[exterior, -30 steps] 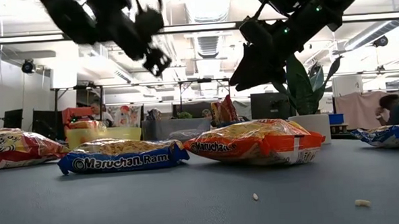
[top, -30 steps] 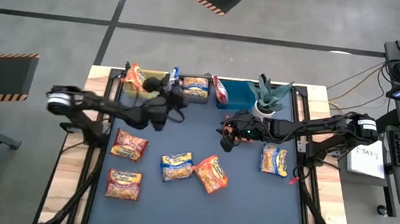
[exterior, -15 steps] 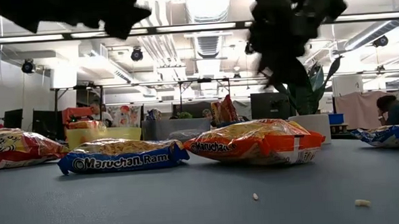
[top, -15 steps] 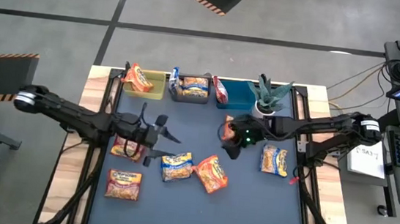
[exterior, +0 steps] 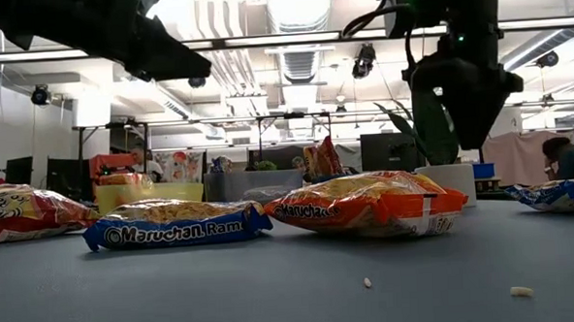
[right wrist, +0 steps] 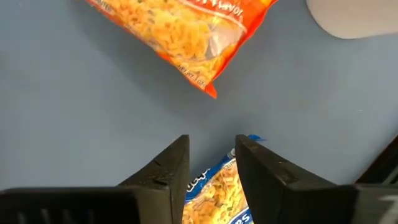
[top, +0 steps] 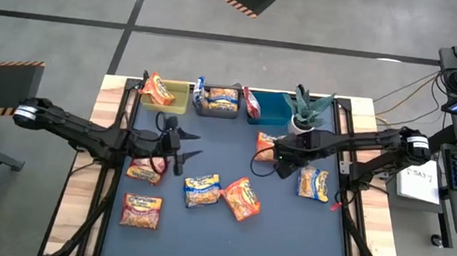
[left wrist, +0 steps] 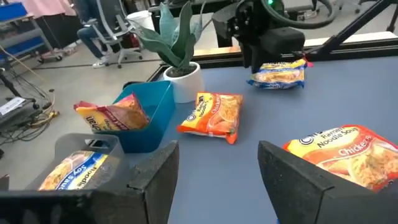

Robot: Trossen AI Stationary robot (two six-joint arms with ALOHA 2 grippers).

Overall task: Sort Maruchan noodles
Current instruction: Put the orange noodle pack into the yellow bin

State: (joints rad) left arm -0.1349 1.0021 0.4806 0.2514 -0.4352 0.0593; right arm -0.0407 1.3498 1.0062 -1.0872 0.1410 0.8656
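Table (top: pixel 226 241) with a dark blue mat carries loose Maruchan ramen packets and a row of three bins along the far edge. Left gripper (top: pixel 187 142) sits over the mat left of centre, above a red packet (top: pixel 145 170); jaws about half open, nothing between them in the left wrist view. Right gripper (top: pixel 278 160) hangs over the mat right of centre, between an orange packet (top: pixel 266 142) lying flat just beside the white plant pot (top: pixel 300 125) and a yellow-and-blue packet (top: pixel 313 183) nearer the right edge. Its fingers (right wrist: pixel 171 168) stand a narrow gap apart and hold nothing; the yellow-and-blue packet shows through the gap, lying on the mat below.

Other loose packets: a second red one (top: pixel 141 210) at the near left, a yellow-and-blue one (top: pixel 202 190) at mid-table, and touching its right side an orange one (top: pixel 241 198), tilted. In the low view these two lie flat, blue "Maruchan" band (exterior: pixel 173 228) to the left of the orange wrapper (exterior: pixel 367 204).

Bins: yellow-green bin (top: pixel 168 99) holds an orange packet; grey bin (top: pixel 217 108) holds yellow-and-blue packets; blue bin (left wrist: pixel 149 118) holds one red packet leaning on its rim.
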